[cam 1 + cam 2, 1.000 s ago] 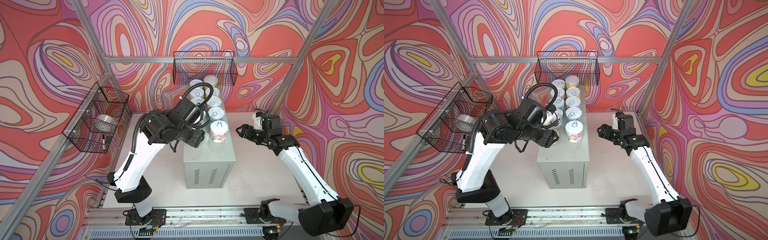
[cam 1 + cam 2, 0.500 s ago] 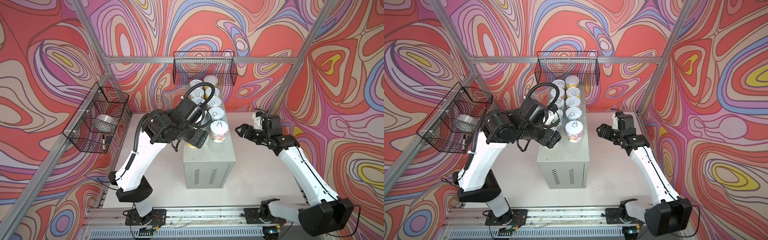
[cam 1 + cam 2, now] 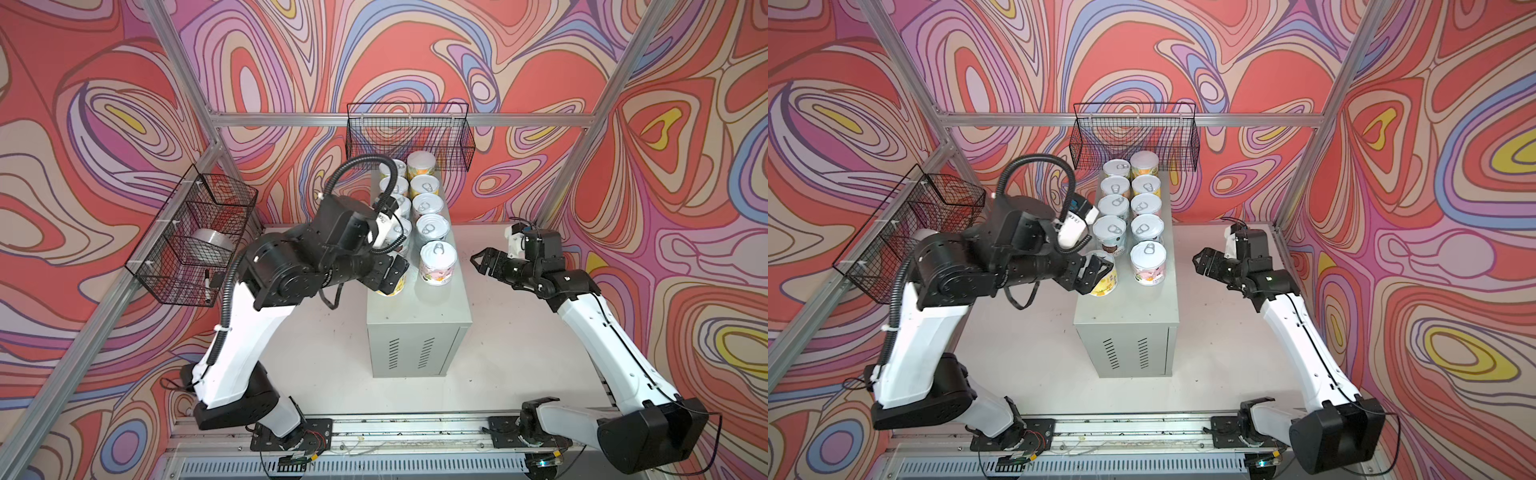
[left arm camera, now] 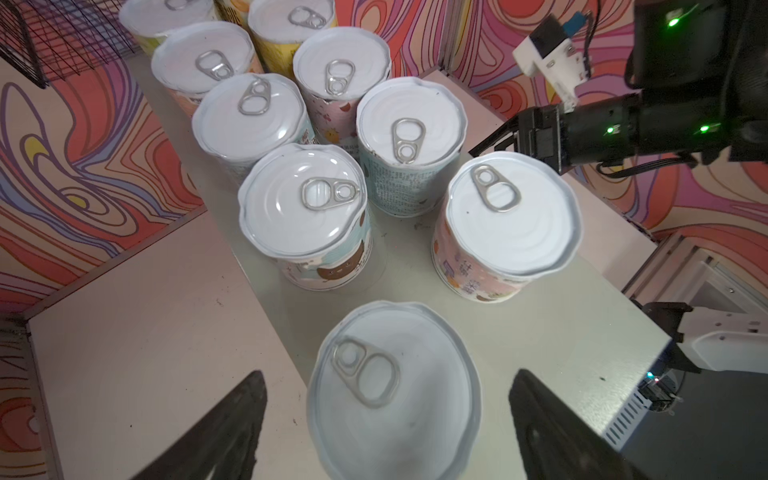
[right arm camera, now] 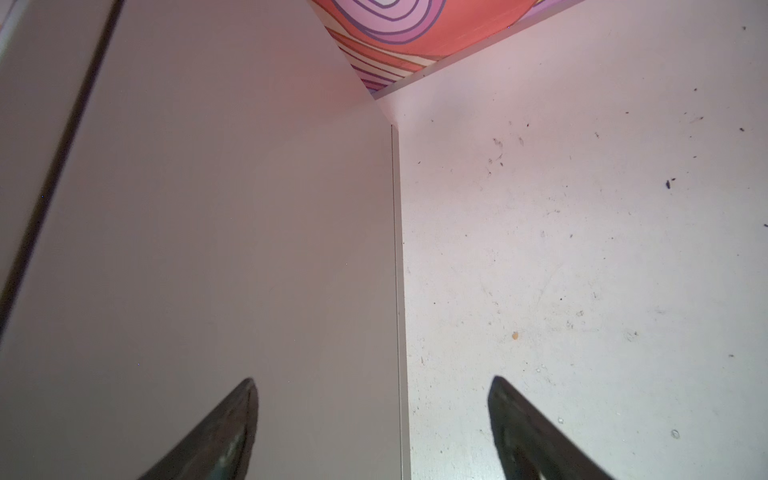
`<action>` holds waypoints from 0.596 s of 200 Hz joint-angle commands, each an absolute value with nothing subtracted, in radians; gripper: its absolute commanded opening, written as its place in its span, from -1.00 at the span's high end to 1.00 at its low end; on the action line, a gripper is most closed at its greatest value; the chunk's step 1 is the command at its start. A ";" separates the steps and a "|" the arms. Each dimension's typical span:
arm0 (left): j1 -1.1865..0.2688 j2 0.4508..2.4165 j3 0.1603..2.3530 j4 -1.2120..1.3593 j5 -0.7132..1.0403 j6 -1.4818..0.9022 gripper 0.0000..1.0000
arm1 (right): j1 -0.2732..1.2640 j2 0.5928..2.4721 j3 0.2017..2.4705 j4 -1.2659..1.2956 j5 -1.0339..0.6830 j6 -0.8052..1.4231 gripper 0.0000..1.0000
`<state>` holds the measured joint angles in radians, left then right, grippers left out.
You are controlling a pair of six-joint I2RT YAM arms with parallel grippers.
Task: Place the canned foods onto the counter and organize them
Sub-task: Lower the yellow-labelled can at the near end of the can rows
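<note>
At the near end of the left row on the tall grey table (image 3: 415, 320), the yellow-labelled can (image 3: 1105, 281) now stands on its own base.

Change over the last second: the left jaws went from clasping this can to spread wide. In the left wrist view both fingers (image 4: 232, 428) flank the lid with a gap on either side, so the can is released, not held. The arm has begun to draw back and the jaws straddle the can.

Right jaws: spread and empty, beside the table's right flank, apart from the pink can (image 3: 438, 266). Same place as a second ago.

Count in both top views: two rows of five canned foods (image 3: 1146, 205), all upright on the table.

Judgement: placing looks complete with this release. The yellow can sits close to the table's left edge and slightly forward of its pink neighbour. The retreat should avoid nudging it off.
</note>
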<state>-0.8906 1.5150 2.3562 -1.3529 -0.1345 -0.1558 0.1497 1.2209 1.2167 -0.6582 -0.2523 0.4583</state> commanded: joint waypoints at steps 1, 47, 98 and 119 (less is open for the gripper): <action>-0.895 1.408 2.260 -1.235 -0.113 -0.123 -0.82 | 0.143 1.196 1.215 -0.652 -0.259 0.461 -0.79; -0.895 1.170 1.926 -1.042 -0.131 -0.126 -0.64 | 0.143 1.204 1.219 -0.647 -0.267 0.462 -0.78; -0.894 0.997 1.597 -0.837 -0.211 -0.112 -0.27 | 0.143 1.210 1.223 -0.642 -0.268 0.463 -0.78; -0.894 0.987 1.539 -0.803 -0.217 -0.111 -0.17 | 0.143 1.210 1.227 -0.646 -0.270 0.463 -0.78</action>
